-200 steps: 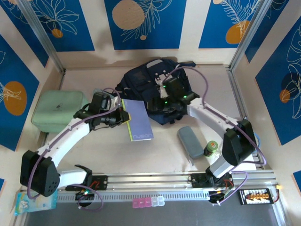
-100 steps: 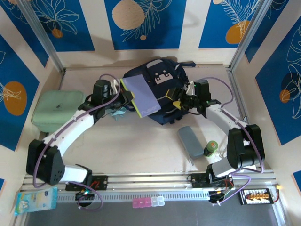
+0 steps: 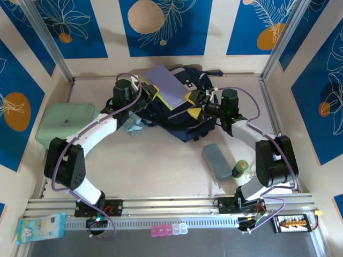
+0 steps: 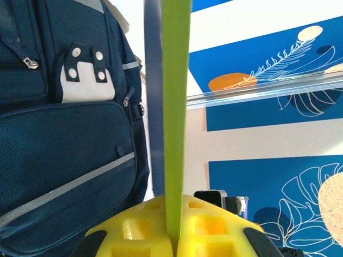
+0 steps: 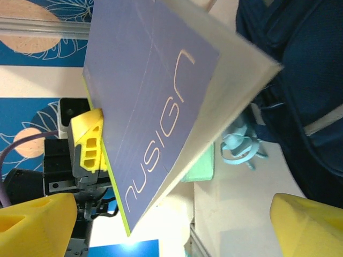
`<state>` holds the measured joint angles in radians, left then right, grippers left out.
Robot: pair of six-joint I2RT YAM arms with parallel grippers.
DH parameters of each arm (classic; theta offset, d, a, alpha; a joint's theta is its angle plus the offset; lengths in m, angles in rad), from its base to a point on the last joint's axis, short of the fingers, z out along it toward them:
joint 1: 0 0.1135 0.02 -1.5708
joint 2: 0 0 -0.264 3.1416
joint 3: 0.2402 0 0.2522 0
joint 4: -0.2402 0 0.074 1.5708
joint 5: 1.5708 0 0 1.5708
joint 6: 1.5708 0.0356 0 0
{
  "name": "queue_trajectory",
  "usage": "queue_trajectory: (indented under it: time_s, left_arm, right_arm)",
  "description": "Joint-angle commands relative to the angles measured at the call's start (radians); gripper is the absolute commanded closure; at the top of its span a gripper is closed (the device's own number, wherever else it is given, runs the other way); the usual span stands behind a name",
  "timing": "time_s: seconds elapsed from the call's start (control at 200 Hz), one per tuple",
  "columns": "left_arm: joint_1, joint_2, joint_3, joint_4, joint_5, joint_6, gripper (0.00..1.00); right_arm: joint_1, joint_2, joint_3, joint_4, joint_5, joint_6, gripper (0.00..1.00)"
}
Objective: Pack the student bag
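Within the last second the notebook [image 3: 167,87] has been carried up from the near-left side of the student bag [image 3: 179,123]. It is now held tilted above the bag's far end, with its purple cover and pale lettering turned upward. It is pinched by its lime-green edge between the pressed-together fingers of the left gripper [image 4: 174,227]. The right gripper [image 3: 194,106], which had been down on the bag, has been drawn back to the bag's right side. Its yellow fingers have been spread wide, with nothing between them. The notebook is thus judged to be held out for the right gripper to take, and not yet inside the bag. Whether the main compartment has been left open cannot be made out, as that part is covered by the notebook. The bag lies at the middle of the table's [image 3: 161,166] far edge, front upward. Dark navy fabric is seen, with a front pocket crossed by a grey trim line [image 4: 69,184] and white tag patches [image 4: 86,80] with snaps above it.
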<state>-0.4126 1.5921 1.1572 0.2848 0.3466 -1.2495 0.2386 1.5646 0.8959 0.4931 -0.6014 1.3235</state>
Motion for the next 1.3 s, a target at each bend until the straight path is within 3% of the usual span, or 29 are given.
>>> queue_trajectory:
  time_s: [0.0, 0.42, 0.76, 0.925, 1.0, 1.125, 1.21, 1.295]
  left_arm:
    - [-0.013, 0.01, 0.024, 0.127, 0.02, -0.058, 1.0]
    - [-0.015, 0.02, 0.01, 0.183, 0.037, -0.097, 1.0]
    - [-0.012, 0.014, -0.002, 0.162, 0.034, -0.086, 1.0]
    - [-0.012, 0.013, 0.012, 0.106, 0.041, -0.056, 1.0]
    - [-0.012, 0.009, 0.008, 0.092, 0.041, -0.053, 0.93]
    - [-0.012, -0.012, 0.004, 0.025, 0.027, -0.005, 0.65]
    - [-0.012, -0.029, 0.014, -0.082, 0.009, 0.072, 0.47]
    - [-0.016, -0.051, 0.03, -0.217, -0.03, 0.188, 0.37]
  right_arm:
    - [0.026, 0.047, 0.021, 0.109, -0.027, 0.114, 0.08]
    - [0.075, 0.191, 0.117, 0.286, -0.012, 0.286, 0.17]
    - [0.038, 0.167, 0.072, 0.366, 0.019, 0.299, 0.5]
    - [0.036, 0.149, 0.073, 0.355, 0.015, 0.263, 0.75]
    - [0.036, 0.139, 0.074, 0.327, 0.016, 0.239, 0.85]
    - [0.03, 0.105, 0.074, 0.235, 0.032, 0.174, 0.98]
    - [0.017, 0.068, 0.071, 0.156, 0.045, 0.108, 1.0]
    - [-0.003, 0.02, 0.069, 0.054, 0.063, 0.023, 1.0]
